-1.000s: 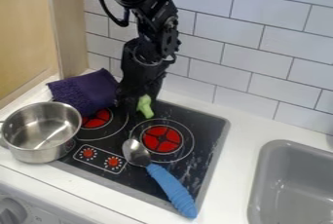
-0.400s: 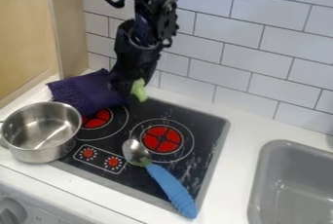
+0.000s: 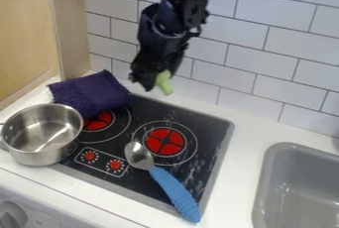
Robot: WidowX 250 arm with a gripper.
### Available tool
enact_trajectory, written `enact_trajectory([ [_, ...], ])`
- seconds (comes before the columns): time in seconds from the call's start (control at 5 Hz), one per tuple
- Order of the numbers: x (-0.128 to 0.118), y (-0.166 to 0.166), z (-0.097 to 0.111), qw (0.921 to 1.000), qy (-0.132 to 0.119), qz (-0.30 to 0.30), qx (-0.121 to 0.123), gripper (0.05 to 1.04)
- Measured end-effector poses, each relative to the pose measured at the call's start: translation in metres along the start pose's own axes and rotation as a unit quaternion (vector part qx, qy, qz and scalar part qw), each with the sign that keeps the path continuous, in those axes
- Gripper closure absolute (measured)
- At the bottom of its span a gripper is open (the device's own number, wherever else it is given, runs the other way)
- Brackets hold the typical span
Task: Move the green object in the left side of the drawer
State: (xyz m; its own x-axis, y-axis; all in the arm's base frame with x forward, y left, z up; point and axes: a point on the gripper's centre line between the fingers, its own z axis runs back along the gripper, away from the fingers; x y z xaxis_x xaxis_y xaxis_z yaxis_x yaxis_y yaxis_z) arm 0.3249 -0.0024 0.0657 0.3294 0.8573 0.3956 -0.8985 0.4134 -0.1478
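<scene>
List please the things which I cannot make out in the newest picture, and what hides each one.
- Camera view: upper end of the green object, hidden by the gripper.
- Camera view: upper part of the arm, cut off by the top edge.
- Camera view: what may lie beneath the purple cloth, hidden by the cloth.
- Camera view: far side of the sink, cut off by the right edge.
</scene>
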Motion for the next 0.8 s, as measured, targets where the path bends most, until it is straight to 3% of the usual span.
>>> enact_trajectory([
  [0.4, -0.051, 0.01, 0.04, 0.9974, 0.012, -0.06, -0.04, 0.478],
  [0.8, -0.091, 0.035, 0.042, 0.9931, 0.036, -0.105, -0.039, 0.478],
])
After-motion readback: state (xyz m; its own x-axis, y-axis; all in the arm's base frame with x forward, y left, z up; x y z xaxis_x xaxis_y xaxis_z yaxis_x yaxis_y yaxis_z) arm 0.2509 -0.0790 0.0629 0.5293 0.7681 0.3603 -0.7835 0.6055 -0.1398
